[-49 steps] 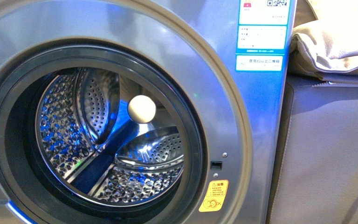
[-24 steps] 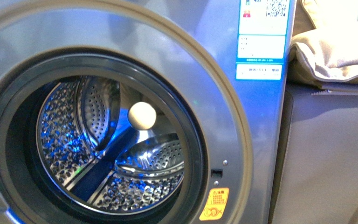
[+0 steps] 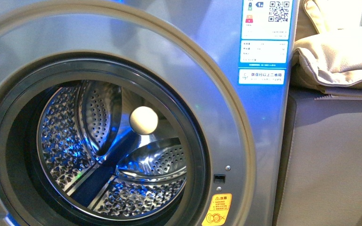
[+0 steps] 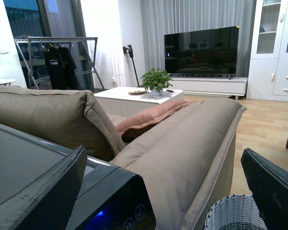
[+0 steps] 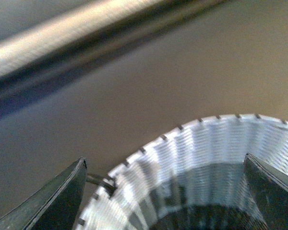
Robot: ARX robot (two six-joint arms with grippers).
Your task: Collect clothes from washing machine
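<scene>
The grey washing machine [image 3: 245, 122] fills the front view with its porthole open. Its perforated steel drum [image 3: 75, 141] shows no dark garment, only a cream round knob [image 3: 143, 120] at the back. The clothes are out of view. Neither gripper shows in the front view. My left gripper [image 4: 158, 201] is open and empty above the machine's black control panel [image 4: 110, 206]. My right gripper [image 5: 163, 201] is open and empty just over the rim of the woven basket [image 5: 197, 148]. The basket's inside is dark and unreadable.
A beige sofa [image 4: 182, 148] stands beside the machine, and its cushions [image 3: 339, 56] show at the right of the front view. The woven basket [image 4: 230, 213] sits by the sofa's end. Beyond are a white coffee table [image 4: 134, 96], a TV and a clothes rack.
In the front view the machine and its labels have slid downward in the picture, so more of the blue-white label shows. The drum's contents look the same.
</scene>
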